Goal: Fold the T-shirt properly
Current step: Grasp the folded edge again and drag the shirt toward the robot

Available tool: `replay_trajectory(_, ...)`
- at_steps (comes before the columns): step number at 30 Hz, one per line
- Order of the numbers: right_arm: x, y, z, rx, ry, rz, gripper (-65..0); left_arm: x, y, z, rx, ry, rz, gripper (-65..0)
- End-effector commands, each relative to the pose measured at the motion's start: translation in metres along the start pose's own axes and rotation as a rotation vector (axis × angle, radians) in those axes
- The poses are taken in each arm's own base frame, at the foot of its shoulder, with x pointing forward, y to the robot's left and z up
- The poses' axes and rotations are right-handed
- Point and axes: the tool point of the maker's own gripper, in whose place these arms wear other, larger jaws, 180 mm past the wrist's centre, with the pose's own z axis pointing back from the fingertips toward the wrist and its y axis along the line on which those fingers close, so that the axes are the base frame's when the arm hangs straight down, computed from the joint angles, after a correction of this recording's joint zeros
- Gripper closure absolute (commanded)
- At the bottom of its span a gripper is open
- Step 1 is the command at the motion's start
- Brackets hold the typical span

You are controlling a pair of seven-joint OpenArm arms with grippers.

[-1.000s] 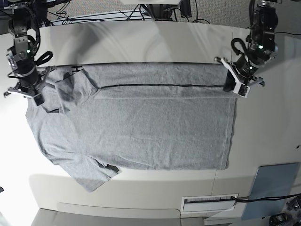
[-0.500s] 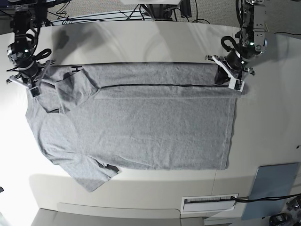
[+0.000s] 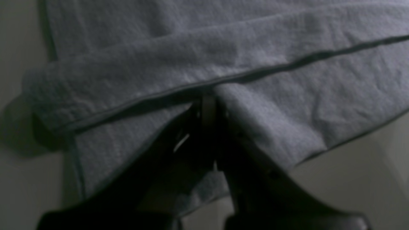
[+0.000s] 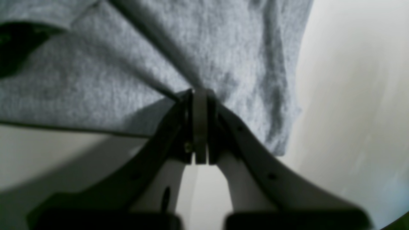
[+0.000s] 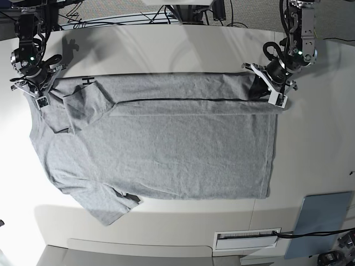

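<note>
T-shirt (image 5: 161, 144) lay flat across tabletop (image 5: 166, 50), far strip folded over. Left claw (image 5: 273, 84) clamped far-right hem corner; right claw (image 5: 34, 88) clamped far-left shoulder edge. Fabric looked soft, light, limp; corners seemed best grip.

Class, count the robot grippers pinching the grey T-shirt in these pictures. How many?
2: the left gripper pinches the T-shirt at its hem-end corner; the right gripper pinches the collar end.

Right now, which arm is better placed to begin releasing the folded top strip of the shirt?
Probably left: the left gripper pinches the T-shirt at its neat hem corner, whereas the right gripper holds bunched cloth near the sleeve.
</note>
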Motion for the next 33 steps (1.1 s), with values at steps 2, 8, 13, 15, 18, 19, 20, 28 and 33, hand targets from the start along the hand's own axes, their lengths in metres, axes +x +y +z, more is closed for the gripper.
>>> replay_trajectory(2,-0.015,-0.006,0.003,-0.008,0.073,0.026,0.0,-0.029,0.002,0.005,0.006,0.128,-0.025,0.0)
replay_trajectory(8,-0.038,0.000,0.015,-0.025,0.126,0.101,0.0,-0.060,0.004,0.024,0.010,0.201,-0.029,0.0)
replay_trajectory(13,-0.046,0.002,0.038,-0.044,0.126,0.148,0.0,-0.079,-0.004,0.035,-0.030,0.246,-0.041,0.0)
replay_trajectory(15,-0.054,0.001,0.045,-0.049,0.142,0.155,0.0,-0.087,-0.011,0.041,-0.066,0.260,-0.041,0.0)
replay_trajectory(18,-0.068,-0.003,0.054,-0.060,0.170,0.155,0.0,-0.098,-0.016,0.049,-0.079,0.282,-0.026,0.0)
replay_trajectory(19,-0.072,-0.006,0.056,-0.065,0.180,0.153,0.0,-0.101,-0.019,0.052,-0.082,0.290,-0.025,0.0)
replay_trajectory(20,-0.076,-0.008,0.058,-0.070,0.188,0.151,0.0,-0.104,-0.021,0.055,-0.085,0.296,-0.024,0.0)
replay_trajectory(28,-0.086,-0.011,0.063,-0.076,0.212,0.149,0.0,-0.112,-0.030,0.065,-0.094,0.312,-0.024,0.0)
replay_trajectory(33,-0.083,-0.011,0.064,-0.078,0.210,0.153,0.0,-0.114,-0.027,0.065,-0.085,0.324,-0.046,0.0)
